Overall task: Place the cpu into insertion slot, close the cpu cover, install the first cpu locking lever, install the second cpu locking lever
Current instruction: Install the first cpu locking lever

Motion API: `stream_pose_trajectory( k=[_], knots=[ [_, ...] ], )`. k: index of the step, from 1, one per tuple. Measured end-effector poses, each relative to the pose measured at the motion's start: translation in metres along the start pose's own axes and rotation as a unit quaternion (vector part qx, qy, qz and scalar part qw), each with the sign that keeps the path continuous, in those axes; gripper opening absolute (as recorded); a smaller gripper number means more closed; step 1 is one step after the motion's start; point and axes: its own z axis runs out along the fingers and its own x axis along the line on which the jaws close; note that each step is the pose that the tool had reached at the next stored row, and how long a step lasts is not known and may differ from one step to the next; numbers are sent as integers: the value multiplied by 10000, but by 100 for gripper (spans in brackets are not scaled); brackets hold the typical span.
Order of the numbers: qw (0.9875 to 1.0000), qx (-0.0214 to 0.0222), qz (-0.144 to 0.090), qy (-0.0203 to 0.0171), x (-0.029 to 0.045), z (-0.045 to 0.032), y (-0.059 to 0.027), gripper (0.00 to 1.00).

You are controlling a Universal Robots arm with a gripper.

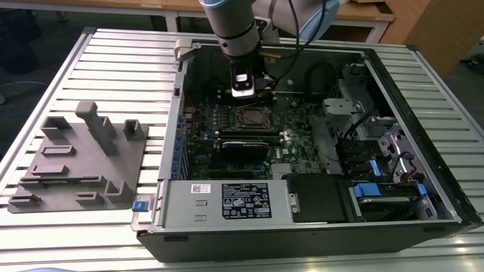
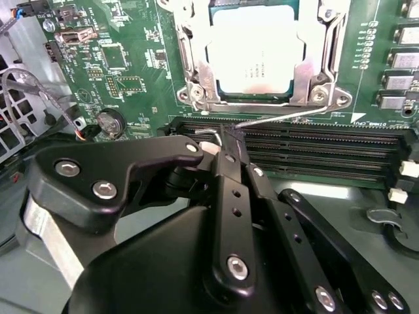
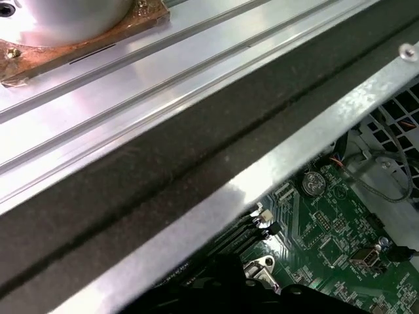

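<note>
The cpu (image 2: 258, 49), a flat silver square, lies in the insertion slot (image 1: 253, 119) on the green motherboard (image 2: 131, 65). The cpu cover (image 2: 196, 65), a silver frame, lies down around the chip's edges. A thin wire locking lever (image 2: 294, 114) runs along the socket's edge beside the black memory slots (image 2: 327, 144). My gripper (image 2: 226, 134) is shut with its black fingertips on the hooked end of this lever. In the exterior view my gripper (image 1: 246, 93) hangs just behind the socket inside the open computer case.
A grey plastic fixture (image 1: 83, 158) sits on the slatted table at the exterior view's left. The power supply (image 1: 226, 201) fills the case's front, and drive bays (image 1: 378, 147) and cables (image 1: 318, 73) crowd its right. A coin battery (image 2: 108, 123) is near the fingers.
</note>
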Motion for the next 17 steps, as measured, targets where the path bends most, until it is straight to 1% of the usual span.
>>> stream_pose_trajectory(
  k=[11, 14, 17],
  knots=[
    [9999, -29, -104, 25, -33, 49, -80, 11],
    [9999, -29, -108, 26, -33, 48, -81, 11],
    [9999, -29, -108, 27, -38, 28, -74, 11]
  ],
)
